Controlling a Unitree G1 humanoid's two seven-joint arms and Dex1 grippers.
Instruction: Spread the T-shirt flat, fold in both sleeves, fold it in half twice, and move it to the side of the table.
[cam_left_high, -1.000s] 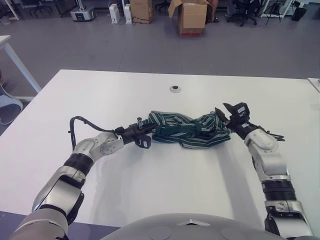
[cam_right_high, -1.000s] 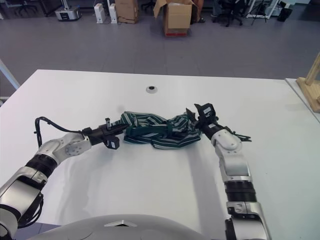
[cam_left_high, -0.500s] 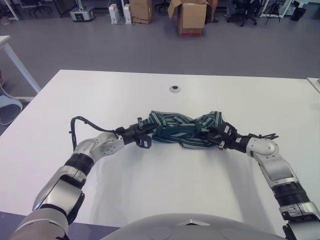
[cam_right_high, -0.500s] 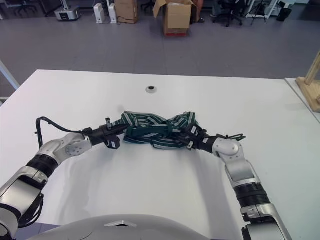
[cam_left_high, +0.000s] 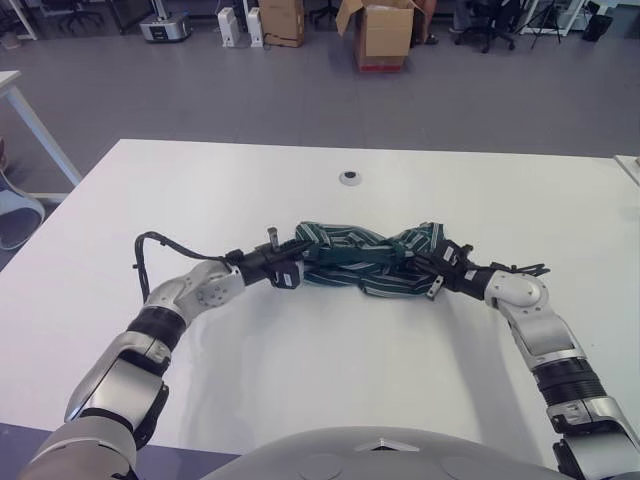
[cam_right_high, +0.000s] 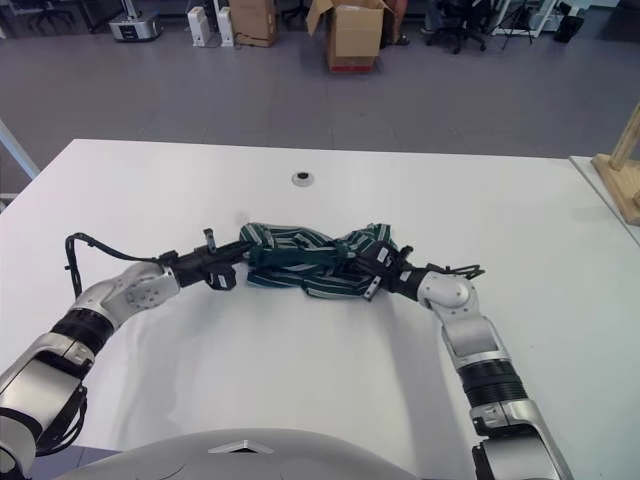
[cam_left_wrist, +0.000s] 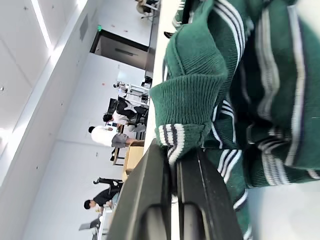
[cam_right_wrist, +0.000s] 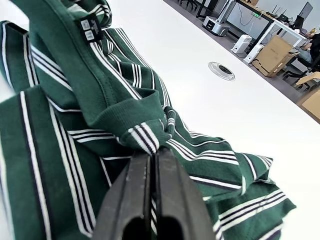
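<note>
The green striped T-shirt (cam_left_high: 360, 258) lies crumpled in a long bunch across the middle of the white table (cam_left_high: 320, 380). My left gripper (cam_left_high: 290, 270) sits at the shirt's left end. In the left wrist view the left gripper (cam_left_wrist: 173, 156) is shut on the ribbed, striped end of the collar. My right gripper (cam_left_high: 433, 274) lies low at the shirt's right end. The right wrist view has the right gripper (cam_right_wrist: 150, 156) shut on a bunched striped edge of the T-shirt (cam_right_wrist: 100, 100).
A small round grommet (cam_left_high: 349, 178) is set in the table beyond the shirt. A wooden stand (cam_right_high: 622, 175) is at the far right edge. Cardboard boxes (cam_left_high: 385, 30) and chairs are on the floor behind the table.
The right gripper was raised and open at the shirt's right end; it has dropped low and shut on the fabric. The left gripper has risen slightly with its end of the collar.
</note>
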